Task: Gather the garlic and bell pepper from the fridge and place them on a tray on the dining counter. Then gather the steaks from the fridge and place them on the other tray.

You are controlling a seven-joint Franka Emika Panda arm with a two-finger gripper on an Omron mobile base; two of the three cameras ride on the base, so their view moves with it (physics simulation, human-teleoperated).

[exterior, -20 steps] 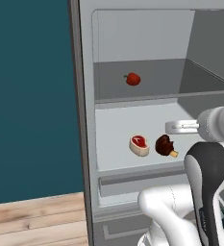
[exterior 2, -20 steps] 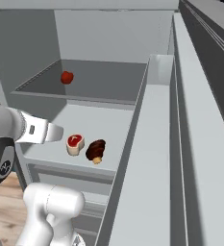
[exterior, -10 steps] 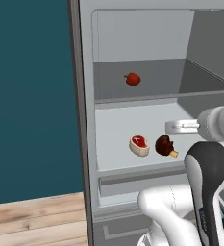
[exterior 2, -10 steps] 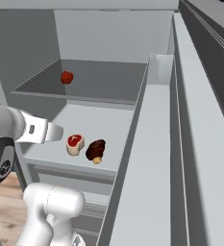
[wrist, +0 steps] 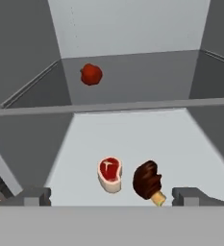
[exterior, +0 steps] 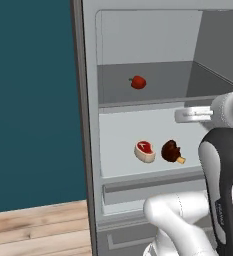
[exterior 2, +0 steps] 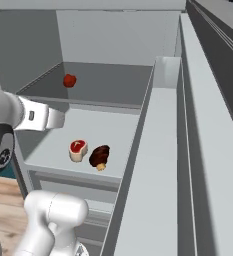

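The fridge (exterior: 90, 150) stands open. The red bell pepper (exterior: 138, 82) sits on the upper shelf (wrist: 147, 77), near the middle. On the lower shelf (exterior: 123, 130) lie the two steaks — the raw red steak (wrist: 109, 174) and the dark brown steak (wrist: 148, 180), just beside each other. The fingers (wrist: 35, 196) are spread wide apart and hold nothing, in front of the lower shelf.

We see flat, even, rendered light — no glare, no blur. The fridge (exterior: 153, 60) interior is softly shaded, darker on the upper shelf (wrist: 132, 79); edges stay sharp, slightly pixelated.
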